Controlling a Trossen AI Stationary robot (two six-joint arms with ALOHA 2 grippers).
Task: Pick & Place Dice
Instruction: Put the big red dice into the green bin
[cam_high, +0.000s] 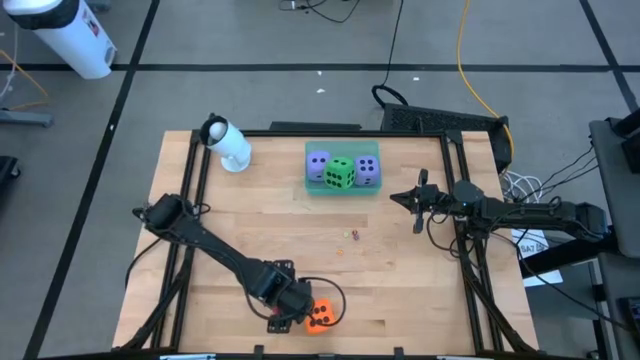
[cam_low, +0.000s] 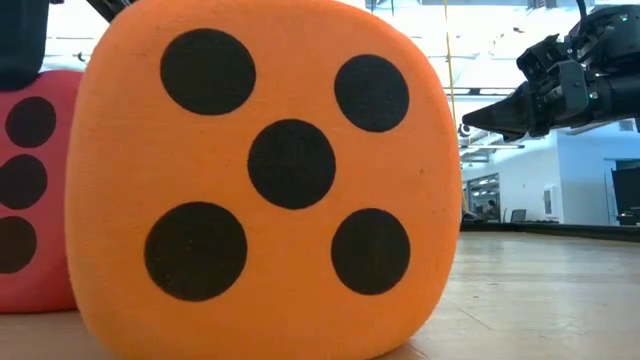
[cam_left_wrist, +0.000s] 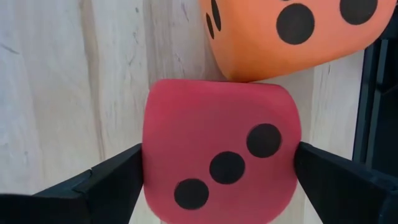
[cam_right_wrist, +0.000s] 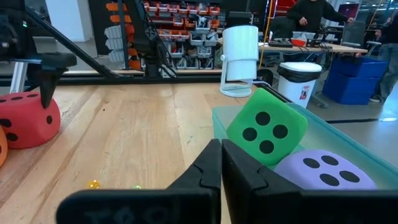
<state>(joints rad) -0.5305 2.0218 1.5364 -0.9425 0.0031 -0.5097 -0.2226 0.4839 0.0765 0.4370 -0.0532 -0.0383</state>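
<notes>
A red die (cam_left_wrist: 217, 149) sits on the wooden table near its front edge, touching an orange die (cam_high: 321, 316) that fills the low view (cam_low: 260, 180). My left gripper (cam_high: 287, 312) stands over the red die with a finger at each side. A green die (cam_high: 341, 173) and two light purple dice (cam_high: 318, 165) (cam_high: 367, 170) lie in the teal tray (cam_high: 310, 185) at the far middle. The green one sits tilted among them (cam_right_wrist: 266, 127). My right gripper (cam_high: 412, 198) is shut and empty, above the table to the right of the tray. My left gripper is wide open and does not hold the red die. The fingers (cam_right_wrist: 46, 84) come from above, pointing down. The die rests with its bottom on the table, its three-pip face toward the wrist camera, and touches the orange die.
A white cylindrical device (cam_high: 228, 145) stands at the far left of the table. A few tiny bits (cam_high: 353, 235) lie at the table's middle. The table's front edge is close behind the two near dice. Bare wood lies between them and the tray.
</notes>
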